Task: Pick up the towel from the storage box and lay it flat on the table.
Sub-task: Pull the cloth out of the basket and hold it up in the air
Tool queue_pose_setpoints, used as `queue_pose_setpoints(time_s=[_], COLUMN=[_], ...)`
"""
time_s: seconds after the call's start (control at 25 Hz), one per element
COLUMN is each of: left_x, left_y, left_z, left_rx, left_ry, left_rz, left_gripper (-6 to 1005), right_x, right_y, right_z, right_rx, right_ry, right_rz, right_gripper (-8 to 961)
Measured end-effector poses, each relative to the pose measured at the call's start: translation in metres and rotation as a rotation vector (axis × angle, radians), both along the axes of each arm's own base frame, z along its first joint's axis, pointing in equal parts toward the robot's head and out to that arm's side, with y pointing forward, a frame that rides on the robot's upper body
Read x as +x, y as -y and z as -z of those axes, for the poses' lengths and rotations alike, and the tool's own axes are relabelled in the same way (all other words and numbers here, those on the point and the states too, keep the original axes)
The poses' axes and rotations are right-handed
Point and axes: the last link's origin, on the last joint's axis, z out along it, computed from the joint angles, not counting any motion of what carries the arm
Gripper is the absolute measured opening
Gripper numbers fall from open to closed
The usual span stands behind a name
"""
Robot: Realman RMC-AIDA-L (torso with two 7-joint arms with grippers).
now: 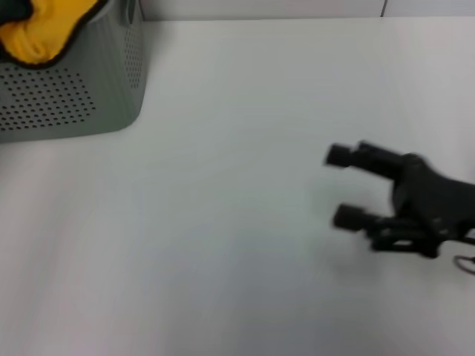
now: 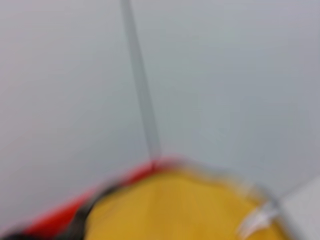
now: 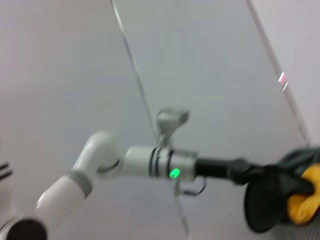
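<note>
The light grey storage box (image 1: 67, 104) with perforated walls stands on the white table (image 1: 223, 245) at the far left. The yellow towel (image 1: 37, 33) bulges in a bunch above its rim, black edging showing. The left wrist view shows the towel (image 2: 175, 210) filling the near field. In the right wrist view the left arm's black gripper (image 3: 265, 202) sits right against the yellow towel (image 3: 305, 200); whether it grips the cloth cannot be made out. My right gripper (image 1: 341, 187) hovers over the table at the right, open and holding nothing, far from the box.
The left arm's white links (image 3: 100, 160) stretch across the right wrist view toward the box. Bare tabletop lies between the box and the right gripper. A wall seam (image 2: 142, 100) runs behind the box.
</note>
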Motion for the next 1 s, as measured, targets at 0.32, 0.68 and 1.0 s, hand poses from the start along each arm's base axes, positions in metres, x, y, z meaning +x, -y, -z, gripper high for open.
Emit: queue_pose_setpoints(time_s=[0.32,0.68,1.0], left_x=[0.054,0.089,0.093], left_y=[0.049,0.052,0.034], left_z=[-0.014,-0.002,0.016], left_rx=[-0.04,-0.129,-0.144], left_ry=[0.367,0.491,0.482], left_rz=[0.392,0.558,0.53], left_gripper=[23,23,23], right_x=[0.006,-0.035,-0.083], right_y=[-0.006,-0.027,-0.02], right_z=[0.0,0.033,0.065], right_rx=[0.3,0.658,1.071], right_ry=[0.014,0.1,0.146], right_rz=[-0.027,-0.222,-0.245], right_gripper=[804,740,645])
